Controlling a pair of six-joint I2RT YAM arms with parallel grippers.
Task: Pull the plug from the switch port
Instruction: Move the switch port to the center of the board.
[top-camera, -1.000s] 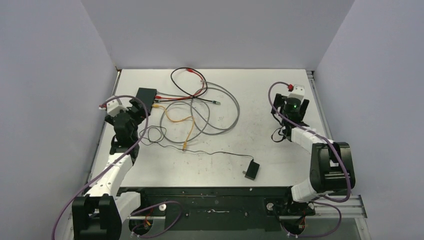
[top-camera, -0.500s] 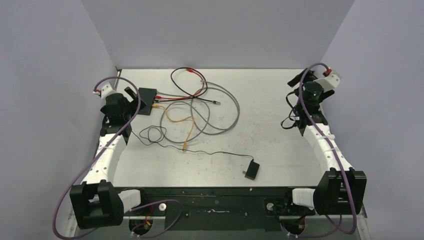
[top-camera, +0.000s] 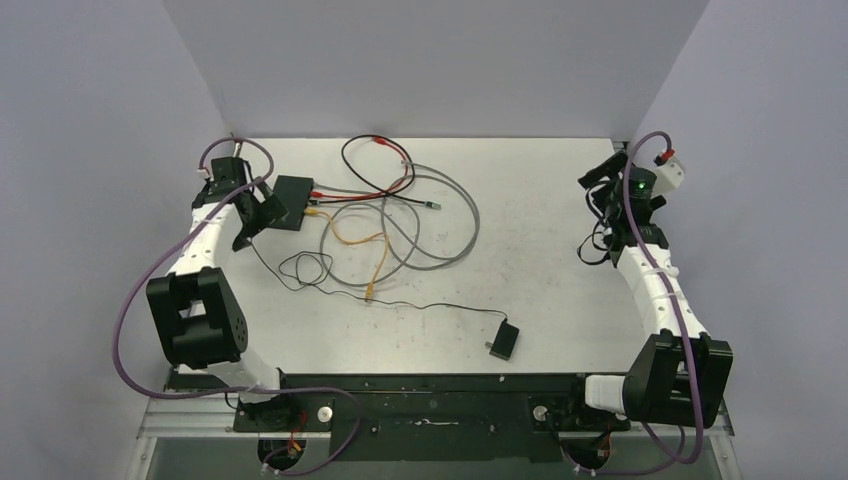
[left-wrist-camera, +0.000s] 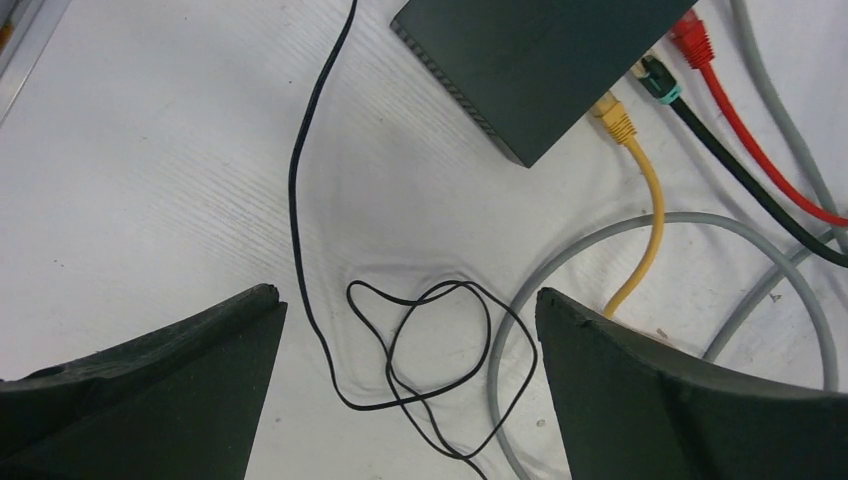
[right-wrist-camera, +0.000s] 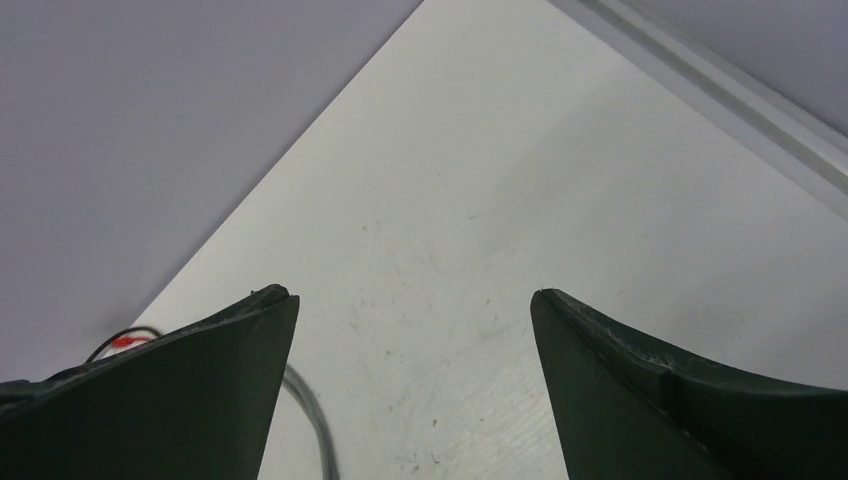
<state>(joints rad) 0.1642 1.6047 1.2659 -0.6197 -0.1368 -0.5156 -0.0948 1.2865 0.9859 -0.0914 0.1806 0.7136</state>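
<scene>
While three plugs (left-wrist-camera: 613, 115) sit in one switch (left-wrist-camera: 540, 60), left tool (left-wrist-camera: 405, 298) and right tool (right-wrist-camera: 410, 295) gape wide, empty.

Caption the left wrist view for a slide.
Open left gripper faces the switch; yellow plug, black plug, red plug inserted.

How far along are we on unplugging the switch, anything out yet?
Done: nothing yet; the yellow plug, black plug and red plug all sit in the switch. In hand: the left gripper hovers open near the switch, holding nothing; the right gripper is open, far off to the right. Left: grip a plug and pull it out.
</scene>
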